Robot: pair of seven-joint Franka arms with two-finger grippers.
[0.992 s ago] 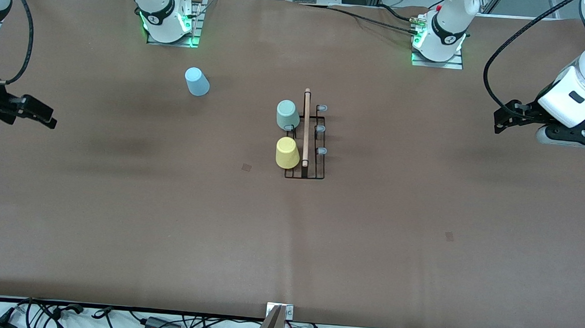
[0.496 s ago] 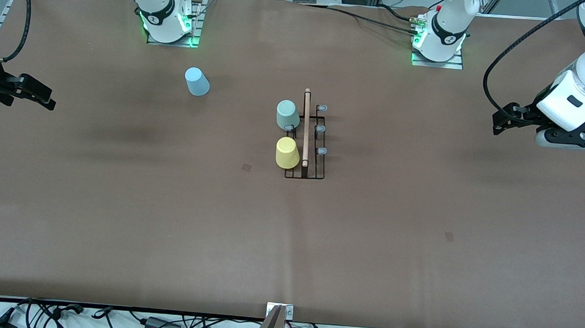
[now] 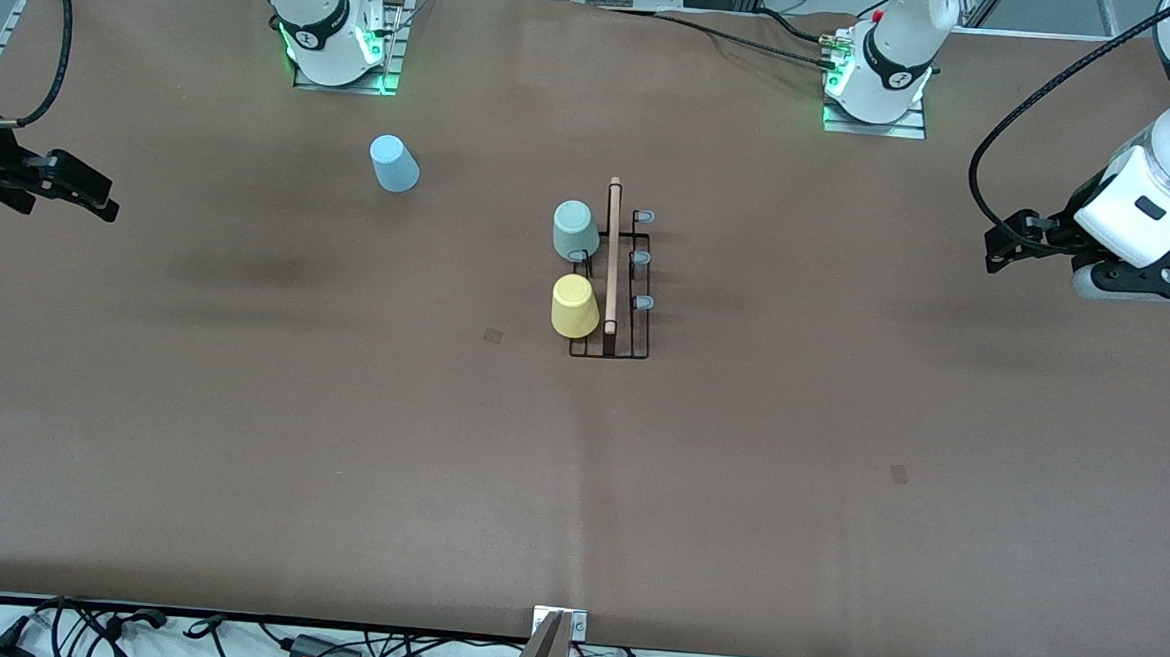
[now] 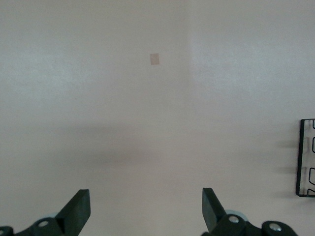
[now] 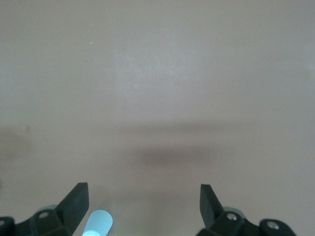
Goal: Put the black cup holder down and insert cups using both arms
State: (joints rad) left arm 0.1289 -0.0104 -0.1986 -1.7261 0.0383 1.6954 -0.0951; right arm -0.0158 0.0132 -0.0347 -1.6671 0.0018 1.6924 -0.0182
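Observation:
The black cup holder [image 3: 612,270] with its wooden rod handle stands mid-table. A pale green cup [image 3: 575,229] and a yellow cup [image 3: 574,305] sit upside down on its pegs on the right arm's side. Three grey-blue tipped pegs [image 3: 641,258] on the left arm's side are bare. A light blue cup [image 3: 393,163] stands alone on the table on the right arm's side. My right gripper [image 3: 101,205] hovers open and empty over the table's end; the blue cup [image 5: 98,222] shows at its view's edge. My left gripper [image 3: 998,252] hovers open and empty over the other end, with the holder's corner [image 4: 299,157] in its view.
The brown table cover [image 3: 578,468] is bare apart from two small darker patches [image 3: 493,335] [image 3: 899,473]. Cables and plugs lie along the table's edge nearest the front camera [image 3: 308,644].
The right gripper has shifted a little along its end of the table toward the robots' bases. The left gripper has barely moved. Cups and holder stay where they were.

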